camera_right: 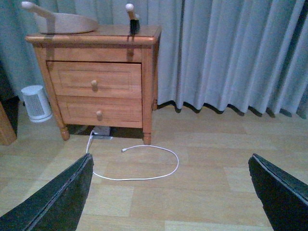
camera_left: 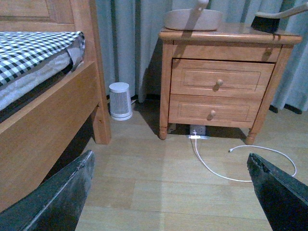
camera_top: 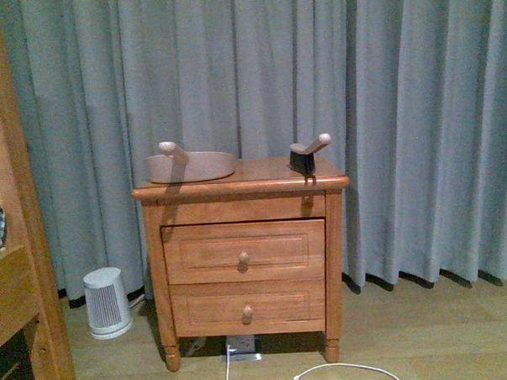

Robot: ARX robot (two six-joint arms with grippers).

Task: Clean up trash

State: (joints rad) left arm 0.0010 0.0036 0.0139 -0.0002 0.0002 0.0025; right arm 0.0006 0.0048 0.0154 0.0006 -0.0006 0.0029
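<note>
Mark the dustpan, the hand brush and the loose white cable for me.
dustpan [camera_top: 194, 166], front view, on the pan's side wall.
hand brush [camera_top: 301, 160], front view, on the dark bristles.
white cable [camera_right: 177, 162], right wrist view, on the bend of its floor loop.

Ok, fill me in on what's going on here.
Nothing is being handled yet. The left arm's fingers and the right arm's fingers are spread open and empty, low over the wooden floor, facing the nightstand. A dustpan and a brush lie on its top, untouched. No trash shows in any view.
</note>
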